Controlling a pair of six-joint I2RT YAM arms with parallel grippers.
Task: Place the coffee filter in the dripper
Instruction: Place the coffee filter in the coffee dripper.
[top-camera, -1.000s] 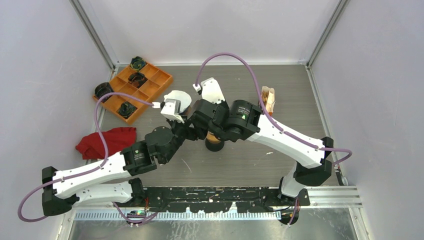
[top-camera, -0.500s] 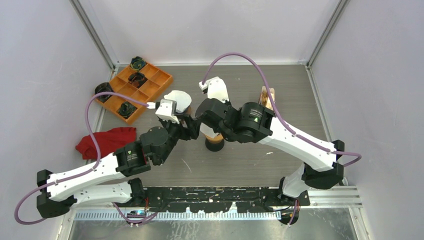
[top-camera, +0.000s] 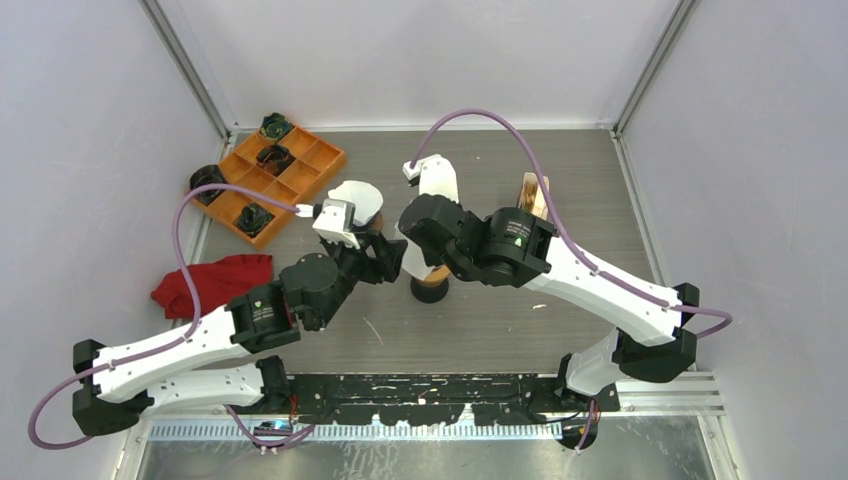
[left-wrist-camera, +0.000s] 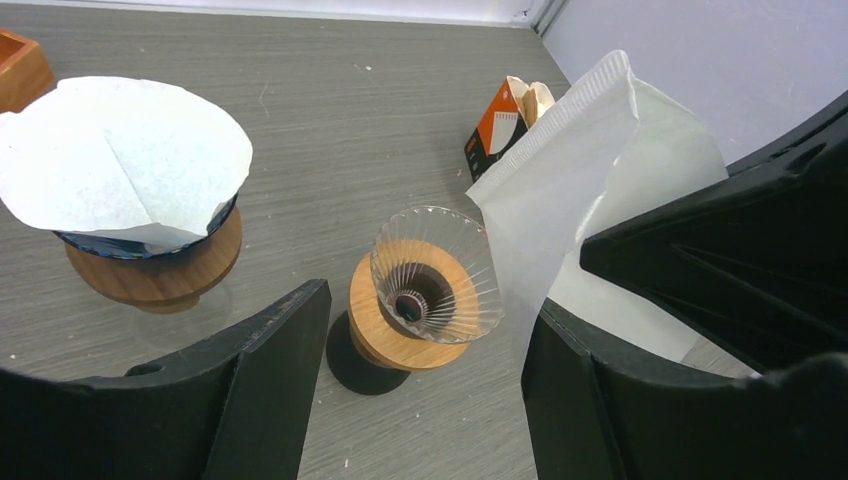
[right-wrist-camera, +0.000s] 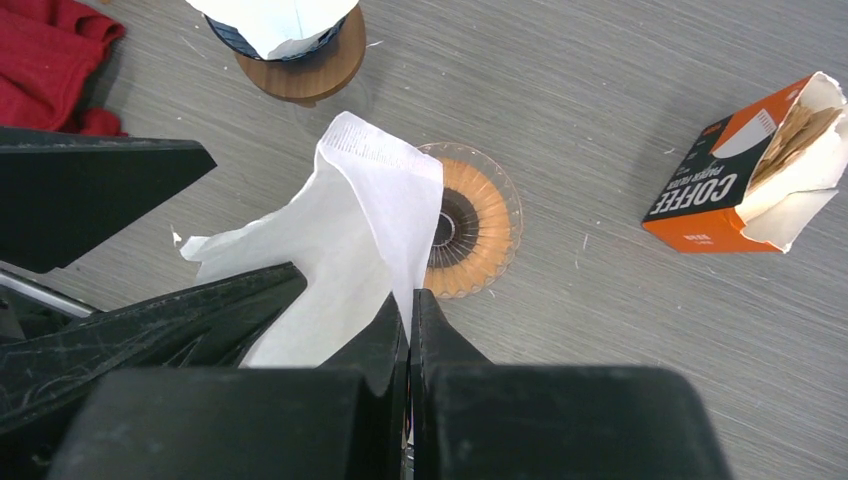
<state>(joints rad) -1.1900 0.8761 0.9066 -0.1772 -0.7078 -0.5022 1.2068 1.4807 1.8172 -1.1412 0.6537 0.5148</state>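
My right gripper (right-wrist-camera: 408, 300) is shut on the lower edge of a white paper coffee filter (right-wrist-camera: 350, 210), holding it just above and to the left of the dripper (right-wrist-camera: 475, 225). The dripper is a ribbed glass cone on a round wooden base (left-wrist-camera: 430, 275), standing empty at mid-table (top-camera: 430, 287). In the left wrist view the filter (left-wrist-camera: 600, 170) hangs partly unfolded to the right of the cone. My left gripper (left-wrist-camera: 425, 310) is open, with one finger (left-wrist-camera: 270, 370) left of the dripper and the other beside the filter's loose flap. It holds nothing.
A second dripper (left-wrist-camera: 150, 275) with a white filter (left-wrist-camera: 130, 170) in it stands to the left. An orange box of coffee filters (right-wrist-camera: 740, 190) lies open at the right. A red cloth (top-camera: 215, 280) and an orange compartment tray (top-camera: 300, 165) sit at the left.
The right arm has shifted a little to the right in the top view, still holding the filter. The left gripper has moved slightly away from the dripper.
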